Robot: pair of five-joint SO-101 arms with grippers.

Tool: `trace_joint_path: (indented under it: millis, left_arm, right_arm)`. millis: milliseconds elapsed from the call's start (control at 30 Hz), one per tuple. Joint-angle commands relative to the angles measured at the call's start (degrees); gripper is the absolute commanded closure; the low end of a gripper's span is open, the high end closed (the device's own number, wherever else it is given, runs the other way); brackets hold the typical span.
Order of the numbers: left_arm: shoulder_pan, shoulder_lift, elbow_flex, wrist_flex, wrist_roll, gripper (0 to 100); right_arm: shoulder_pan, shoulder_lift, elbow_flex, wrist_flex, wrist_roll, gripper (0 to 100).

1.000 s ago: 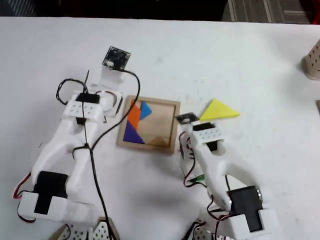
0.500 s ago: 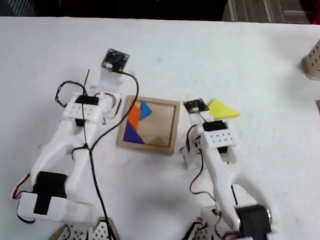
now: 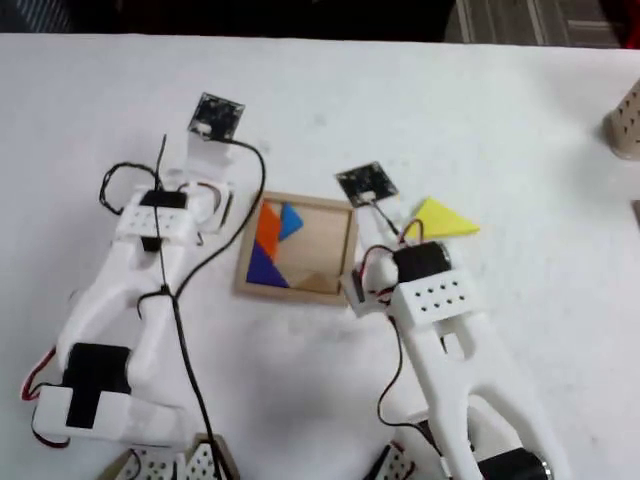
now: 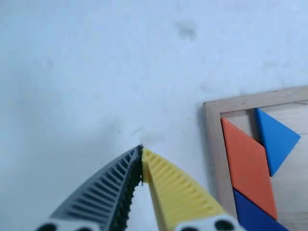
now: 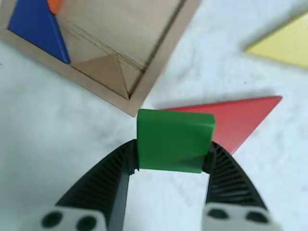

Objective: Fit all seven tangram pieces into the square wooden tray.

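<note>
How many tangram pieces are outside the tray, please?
3: green square in the right pincer; red triangle on the table by the tray's corner; yellow triangle on the table right of the tray. Others may be hidden.

**Off-task items on and around the white table**

You have a white table (image 3: 480,90) under everything. At its right edge, toward the far corner, stands a tan perforated block (image 3: 626,122), partly cropped. A small brown object (image 3: 636,212) sits at the same edge, a little nearer to you. At the near edge, toward the left corner, you can see pale perforated pieces (image 3: 205,462), also cropped. Beyond the far edge lies dark floor (image 3: 300,18), with a grey striped patch (image 3: 540,20) toward the right.
</note>
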Motion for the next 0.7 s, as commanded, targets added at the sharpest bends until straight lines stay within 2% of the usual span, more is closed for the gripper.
trace_joint_path:
  millis: [0,200,467,667]
  left_arm:
    - [-1.98,-2.68,-1.14,-1.76,2.99,98]
    - [-4.62,1.01,-4.57,-1.58,6.77,98]
    - [-5.85,12.35,-18.64,8.09,6.77,98]
    - [-5.85,13.14,-19.69,8.62,6.77,98]
  right_arm:
    - [-4.18,-0.13,-5.98,-1.01,-0.18,87.9]
    - [-8.57,13.14,-14.15,-4.88,-0.18,87.8]
    - [-8.66,33.98,-28.57,-7.52,-0.09,87.8]
    - [-8.31,44.53,-36.40,-7.25,1.32,86.8]
